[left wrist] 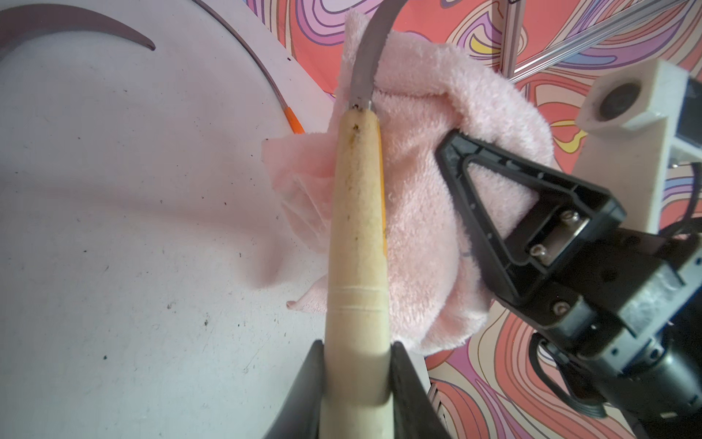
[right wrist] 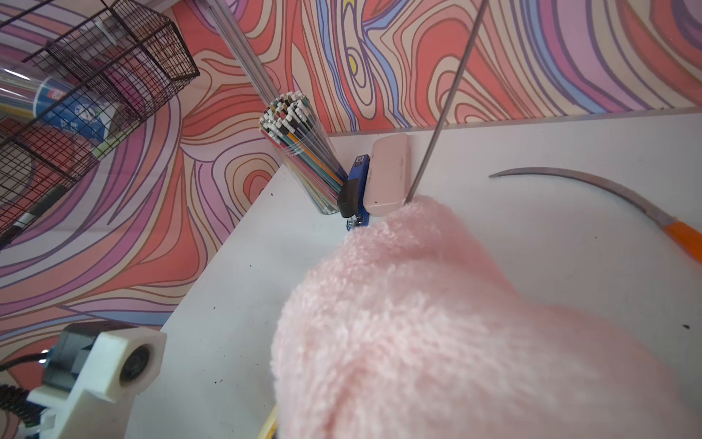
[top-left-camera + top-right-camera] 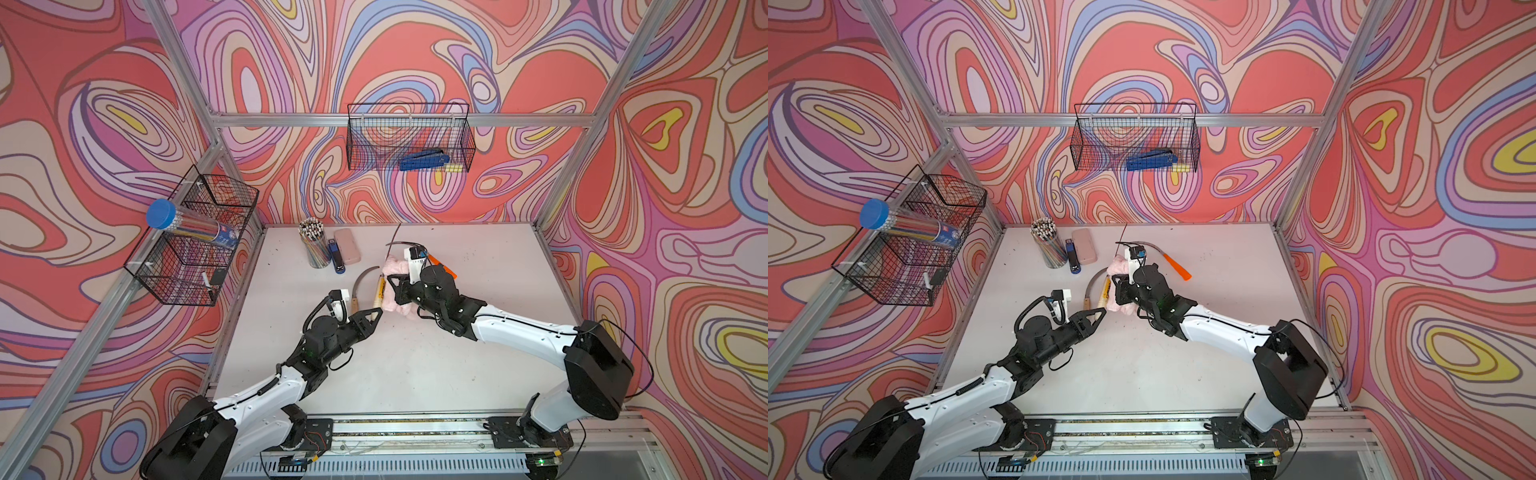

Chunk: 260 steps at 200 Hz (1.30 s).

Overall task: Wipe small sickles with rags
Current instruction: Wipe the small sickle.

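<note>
My left gripper (image 3: 376, 312) is shut on the butt of a pale wooden handle (image 1: 357, 228) and holds that small sickle off the table. Its grey blade (image 1: 366, 68) runs up through the fluffy pink rag (image 1: 425, 171). My right gripper (image 3: 394, 289) is shut on the rag, which is bunched round the blade's base. The rag (image 2: 437, 323) hides the right jaws in the right wrist view. A second wooden-handled sickle (image 3: 361, 279) lies on the table by the left wrist. The orange-handled sickle (image 3: 1177, 266) lies behind the right wrist.
At the back left of the table (image 3: 478, 332) stand a cup of pencils (image 3: 314, 245), a blue stapler (image 3: 337, 259) and a smooth pink case (image 3: 347, 246). A wire basket (image 3: 195, 237) with a blue-capped tube hangs on the left wall. Another basket (image 3: 409, 139) hangs on the back wall.
</note>
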Each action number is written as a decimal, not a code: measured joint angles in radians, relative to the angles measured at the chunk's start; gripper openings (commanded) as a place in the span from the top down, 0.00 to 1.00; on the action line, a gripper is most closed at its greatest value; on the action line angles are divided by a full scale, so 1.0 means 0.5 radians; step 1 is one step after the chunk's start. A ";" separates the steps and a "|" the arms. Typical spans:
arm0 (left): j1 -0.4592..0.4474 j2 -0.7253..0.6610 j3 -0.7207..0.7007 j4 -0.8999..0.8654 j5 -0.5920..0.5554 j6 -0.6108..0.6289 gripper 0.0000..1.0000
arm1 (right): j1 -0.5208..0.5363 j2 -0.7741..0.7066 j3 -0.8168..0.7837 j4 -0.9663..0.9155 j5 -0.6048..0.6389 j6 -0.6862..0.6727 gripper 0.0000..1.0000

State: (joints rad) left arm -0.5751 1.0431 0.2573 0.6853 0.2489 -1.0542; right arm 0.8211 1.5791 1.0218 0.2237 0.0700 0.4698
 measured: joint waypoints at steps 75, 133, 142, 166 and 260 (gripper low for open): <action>-0.002 0.000 0.002 -0.127 -0.029 0.029 1.00 | 0.311 0.008 -0.193 0.192 0.044 0.021 1.00; -0.004 -0.009 0.002 -0.154 -0.029 0.031 1.00 | 0.306 -0.014 -0.241 0.209 0.108 0.069 1.00; -0.004 -0.021 0.002 -0.159 -0.030 0.031 1.00 | 0.279 -0.011 -0.233 0.208 0.097 0.077 1.00; -0.003 -0.074 0.002 -0.167 -0.043 0.031 1.00 | 0.143 0.028 -0.183 0.204 0.066 0.099 1.00; -0.002 -0.130 0.011 -0.182 -0.051 0.062 1.00 | -0.157 0.217 0.006 0.182 -0.138 0.159 1.00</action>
State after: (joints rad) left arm -0.5758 0.9783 0.2630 0.5941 0.2234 -1.0233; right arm 0.7425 1.6875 1.0248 0.3145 0.0010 0.5495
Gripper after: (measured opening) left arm 0.249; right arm 0.135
